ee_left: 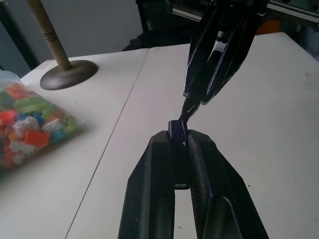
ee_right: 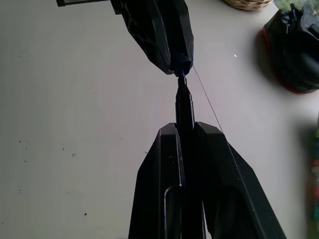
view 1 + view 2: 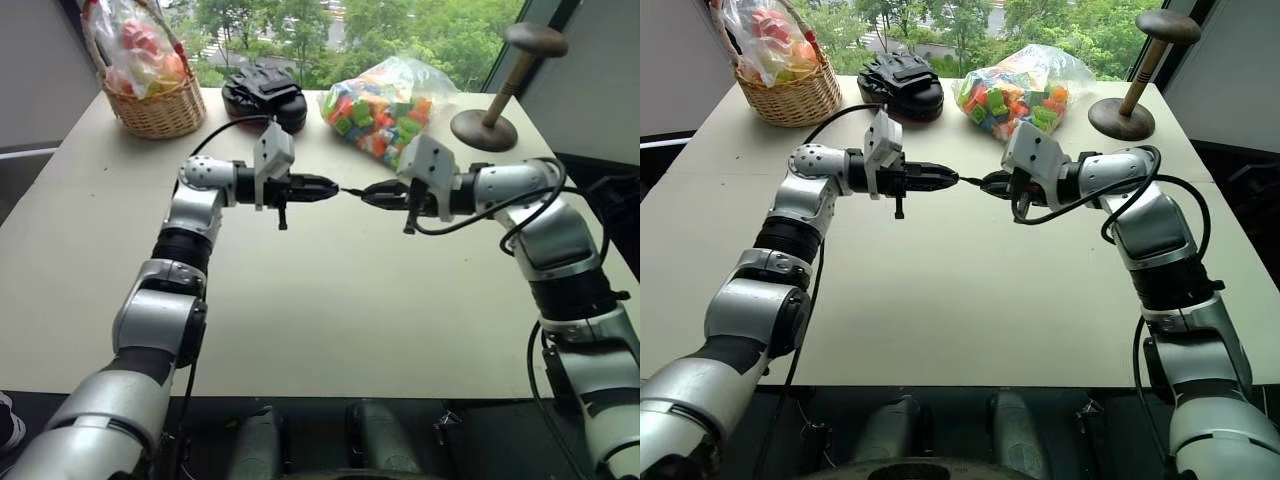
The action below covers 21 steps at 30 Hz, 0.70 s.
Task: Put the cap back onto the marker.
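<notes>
Above the tabletop (image 3: pixel 330 300), cap and marker meet tip to mouth between two grippers.
Left gripper (image 3: pixel 335 188) is clamped on the small black cap (image 1: pixel 178 133), mostly buried between its fingers; right gripper (image 3: pixel 368 193) is clamped on the slim dark marker (image 2: pixel 184 104), its body largely hidden, only the pointed tip showing, touching the cap's mouth in mid-air, near the tabletop's middle.

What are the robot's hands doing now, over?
Left tool shut on the cap. Right tool shut on the marker. Tip at the cap's mouth, not capped. Nothing between them.
</notes>
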Tool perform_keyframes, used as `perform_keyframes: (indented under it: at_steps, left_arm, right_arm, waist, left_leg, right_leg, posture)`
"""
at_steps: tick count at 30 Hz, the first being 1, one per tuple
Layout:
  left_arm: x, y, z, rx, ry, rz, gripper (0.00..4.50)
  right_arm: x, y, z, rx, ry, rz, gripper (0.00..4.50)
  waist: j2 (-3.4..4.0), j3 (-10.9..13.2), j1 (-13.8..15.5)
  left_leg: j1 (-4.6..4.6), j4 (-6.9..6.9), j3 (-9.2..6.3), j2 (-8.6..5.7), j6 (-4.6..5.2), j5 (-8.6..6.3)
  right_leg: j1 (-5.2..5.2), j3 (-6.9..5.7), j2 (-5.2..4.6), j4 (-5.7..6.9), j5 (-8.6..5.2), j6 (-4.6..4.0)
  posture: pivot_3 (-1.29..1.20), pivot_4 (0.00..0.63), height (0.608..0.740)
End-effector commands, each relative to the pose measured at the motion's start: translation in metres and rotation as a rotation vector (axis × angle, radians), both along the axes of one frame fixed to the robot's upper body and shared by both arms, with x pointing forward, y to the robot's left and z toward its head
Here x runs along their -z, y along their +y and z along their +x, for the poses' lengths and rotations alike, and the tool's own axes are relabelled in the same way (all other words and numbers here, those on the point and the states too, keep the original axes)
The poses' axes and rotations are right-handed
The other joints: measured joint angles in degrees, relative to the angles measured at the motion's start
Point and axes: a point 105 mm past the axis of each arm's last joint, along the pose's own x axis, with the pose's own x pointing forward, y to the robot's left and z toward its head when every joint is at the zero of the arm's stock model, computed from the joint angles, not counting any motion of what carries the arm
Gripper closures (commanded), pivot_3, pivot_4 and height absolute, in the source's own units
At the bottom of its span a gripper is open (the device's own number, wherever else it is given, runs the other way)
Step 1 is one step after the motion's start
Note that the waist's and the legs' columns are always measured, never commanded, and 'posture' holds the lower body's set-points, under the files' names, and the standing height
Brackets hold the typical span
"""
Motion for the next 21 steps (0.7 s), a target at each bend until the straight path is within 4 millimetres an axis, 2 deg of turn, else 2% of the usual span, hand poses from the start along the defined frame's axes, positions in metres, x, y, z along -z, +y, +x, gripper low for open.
perform_keyframes:
  at_steps: [1, 13, 21]
  left_arm:
    - [-0.009, -0.005, -0.001, 0.019, -0.046, -0.004, 4.48]
    - [-0.007, -0.012, -0.006, 0.066, -0.061, 0.024, 4.48]
    - [-0.005, -0.017, -0.012, 0.175, -0.139, 0.182, 4.48]
  right_arm:
    - [-0.011, 0.006, -0.005, -0.024, -0.047, 0.012, 4.5]
    - [-0.007, 0.012, -0.009, -0.053, -0.035, 0.004, 4.5]
    - [-0.001, 0.018, -0.008, -0.116, -0.064, -0.082, 4.5]
  waist:
    - [0.0, 0.0, 0.0]
    - [0.0, 0.0, 0.0]
    - [0.0, 0.0, 0.0]
  left_leg:
    - [0.0, 0.0, 0.0, 0.0, 0.0, 0.0]
    - [0.0, 0.01, 0.0, 0.0, 0.0, 0.0]
    - [0.0, 0.02, 0.01, -0.03, 0.0, 0.0]
  right_leg:
    - [0.0, 0.0, 0.0, 0.0, 0.0, 0.0]
    - [0.0, 0.0, 0.0, 0.02, 0.0, 0.0]
    - [0.0, -0.01, 0.02, 0.02, 0.0, 0.0]
  posture:
    - [0.0, 0.15, 0.74]
    - [0.0, 0.15, 0.74]
    - [0.0, 0.15, 0.74]
